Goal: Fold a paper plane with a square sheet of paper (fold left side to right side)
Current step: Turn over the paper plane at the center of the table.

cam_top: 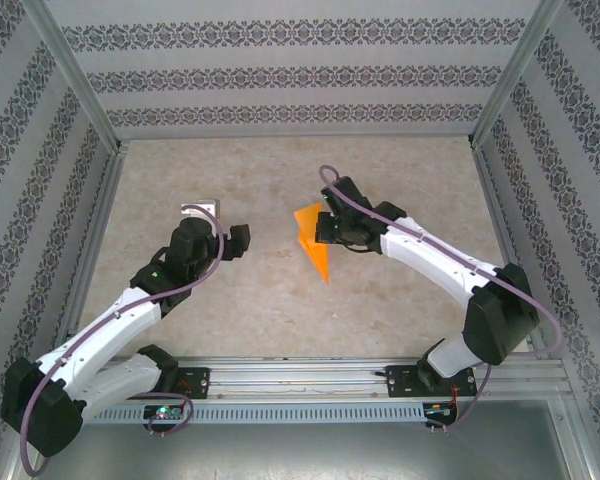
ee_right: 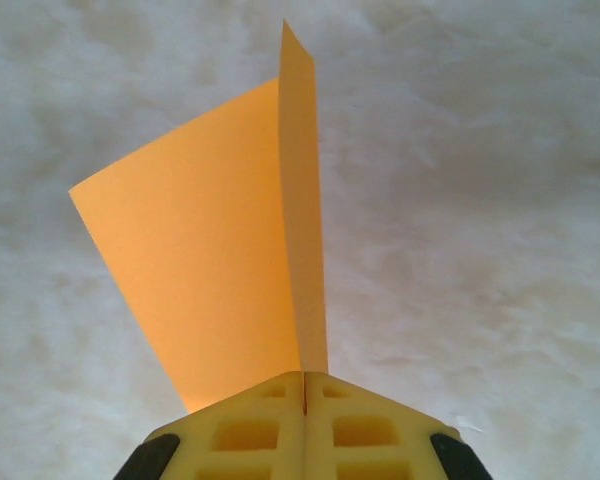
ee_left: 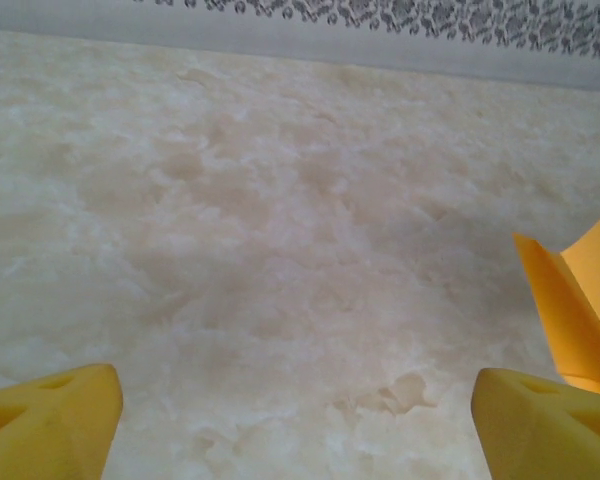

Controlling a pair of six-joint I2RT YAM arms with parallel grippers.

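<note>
Well, from where I stand the folding looks mostly done. What the task calls a square sheet is no longer square: it is a small, narrow, bright orange paper dart (cam_top: 315, 245), pointed at one end, with a sharp centre crease.

The right claw (cam_top: 327, 228) has its yellow fingers pressed together on the orange paper dart (ee_right: 220, 250), pinching it at the crease. In the right wrist view, the right claw (ee_right: 305, 385) shows no gap between its fingers. Two flaps rise from that pinch, one broad and slanting left, the other thin and nearly edge-on. From above, the dart's sharp tip points toward the arm bases. I cannot tell whether any part of it touches the pale, marbled stone-look bench (cam_top: 280, 180) or hangs just above.

The left claw (cam_top: 238, 237) sits to the left of the dart, apart from it, with its fingers spread wide and nothing between them. The left wrist view shows the left claw (ee_left: 295, 420) over bare bench (ee_left: 280, 200), with the dart (ee_left: 580, 300) just beyond its right finger.

As I judge it, the main folds are in and the shape reads as a plane. What may be left is firming the creases, levelling the wings and setting the dart down. Whether both wings match, I cannot say from here.
</note>
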